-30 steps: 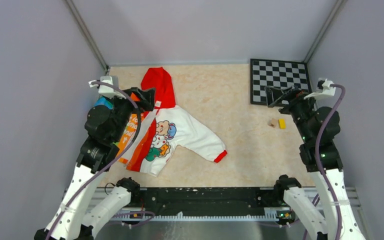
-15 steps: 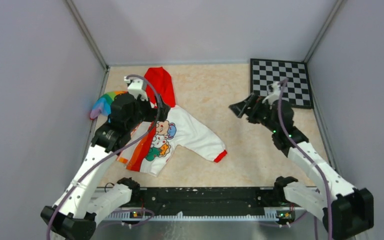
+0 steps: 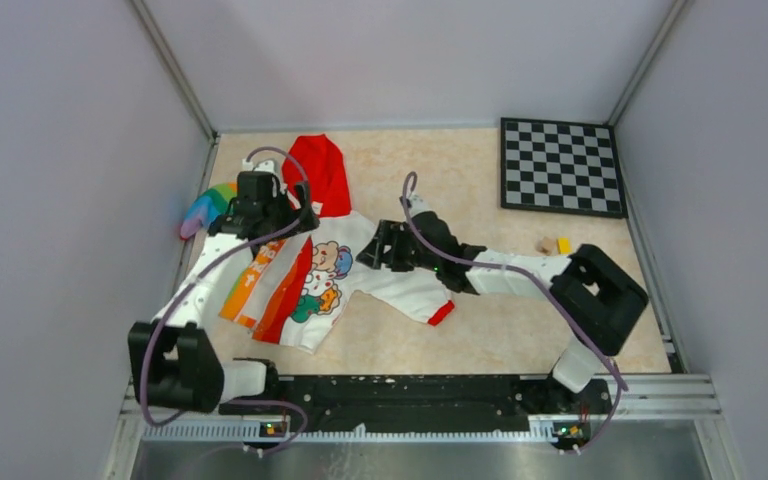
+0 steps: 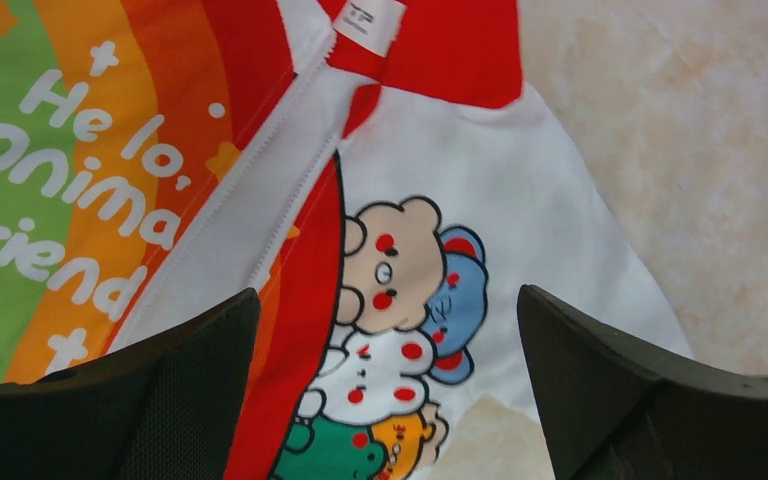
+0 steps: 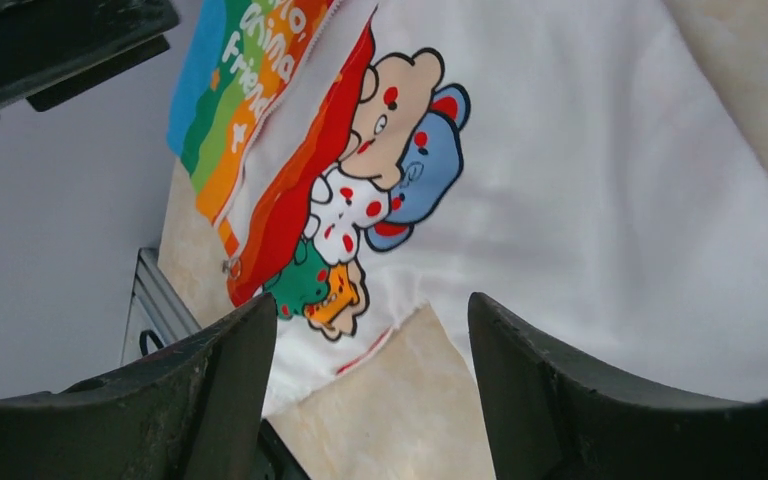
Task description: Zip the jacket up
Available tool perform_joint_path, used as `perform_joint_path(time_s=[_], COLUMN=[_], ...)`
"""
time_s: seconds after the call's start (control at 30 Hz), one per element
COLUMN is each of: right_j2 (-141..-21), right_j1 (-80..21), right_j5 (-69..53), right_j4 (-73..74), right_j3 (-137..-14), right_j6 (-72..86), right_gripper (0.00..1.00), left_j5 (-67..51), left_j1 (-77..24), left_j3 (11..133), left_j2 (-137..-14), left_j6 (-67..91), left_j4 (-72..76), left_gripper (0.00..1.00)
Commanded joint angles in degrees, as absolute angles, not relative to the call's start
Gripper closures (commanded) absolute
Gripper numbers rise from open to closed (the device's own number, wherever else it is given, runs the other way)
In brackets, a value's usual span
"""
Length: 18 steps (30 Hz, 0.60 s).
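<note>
I see the small hooded zip jacket (image 3: 332,268), with its red hood, white bear-print half and rainbow-striped half, lying flat and unzipped on the left of the beige marbled worktop (image 3: 480,190). My left tool (image 4: 385,295) hangs released over the collar end of the zip. My right tool (image 5: 370,300), jaws apart and gripping nothing, hovers above the white chest.
</note>
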State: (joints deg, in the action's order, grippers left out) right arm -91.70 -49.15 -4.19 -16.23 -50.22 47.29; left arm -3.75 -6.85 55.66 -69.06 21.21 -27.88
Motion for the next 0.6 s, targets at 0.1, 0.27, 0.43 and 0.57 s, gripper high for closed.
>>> perform_joint_path(time_s=[0.1,0.27,0.43,0.57], right_j2=[-105.1,-108.5,-108.8,-109.8], right_j1=[-50.6,-50.7,-50.6,-49.6], right_j5=[-6.6,-7.8,-5.9,-5.6], right_j4=[-21.0,-15.0,-12.7,-10.6], right_j3=[-61.8,-65.2,-63.9,-64.3], right_j6=[48.7,44.6,42.2,42.4], right_gripper=[0.34,0.36,0.36,0.36], left_j5=[-0.6,0.6,0.7,1.1], left_j1=[-4.0,-3.2,-2.8,-2.8], left_j3=[63.2,63.7,63.2,63.0], left_j2=[-87.1,-95.1,-98.9,-101.3], left_j6=[27.2,29.2,28.7,28.5], left_j4=[-18.0,-10.7,-6.0,-4.2], left_gripper=[0.00,0.00,0.00,0.00])
